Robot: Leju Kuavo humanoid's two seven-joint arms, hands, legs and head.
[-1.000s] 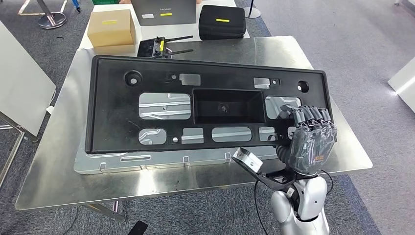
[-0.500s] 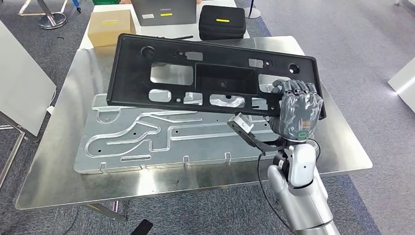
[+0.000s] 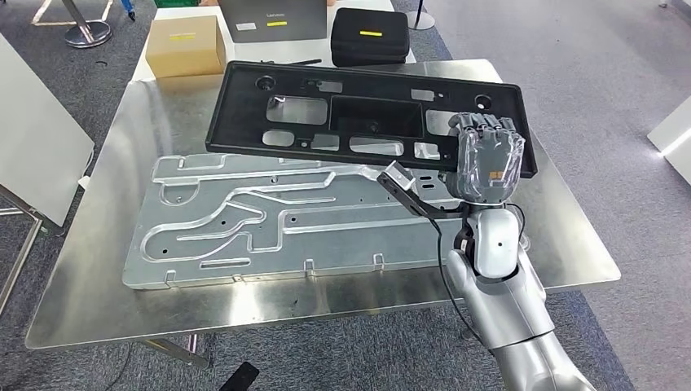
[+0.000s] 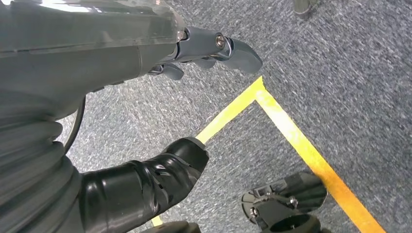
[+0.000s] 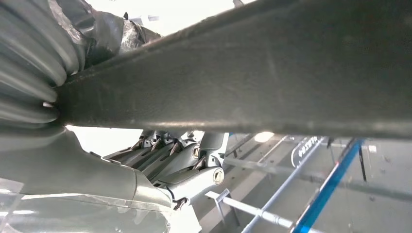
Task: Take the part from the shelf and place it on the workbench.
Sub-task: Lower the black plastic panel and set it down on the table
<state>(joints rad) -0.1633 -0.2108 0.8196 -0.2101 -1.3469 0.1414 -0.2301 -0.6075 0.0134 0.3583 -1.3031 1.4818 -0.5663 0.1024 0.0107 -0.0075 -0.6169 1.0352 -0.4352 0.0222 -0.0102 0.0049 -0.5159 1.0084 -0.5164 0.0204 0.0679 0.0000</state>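
The part is a long black plastic panel (image 3: 326, 106) with several cut-outs. It hangs tilted over the far half of the steel workbench (image 3: 106, 269), its left end free. My right hand (image 3: 487, 161) grips the panel at its right near edge, fingers curled over the rim. In the right wrist view the panel's dark edge (image 5: 272, 77) crosses close in front of the hand (image 5: 160, 160). My left hand (image 4: 145, 111) hangs over grey carpet, fingers apart, holding nothing.
A machined aluminium plate (image 3: 277, 220) lies flat on the workbench under the panel. Behind the bench stand a cardboard box (image 3: 185, 45), a grey laptop case (image 3: 273, 18) and a black case (image 3: 369, 34). A white board (image 3: 37, 155) leans at the left.
My right hand has carried the panel away from me and tipped it flatter, so the aluminium plate under it has come into sight. The arm reaches further over the bench.
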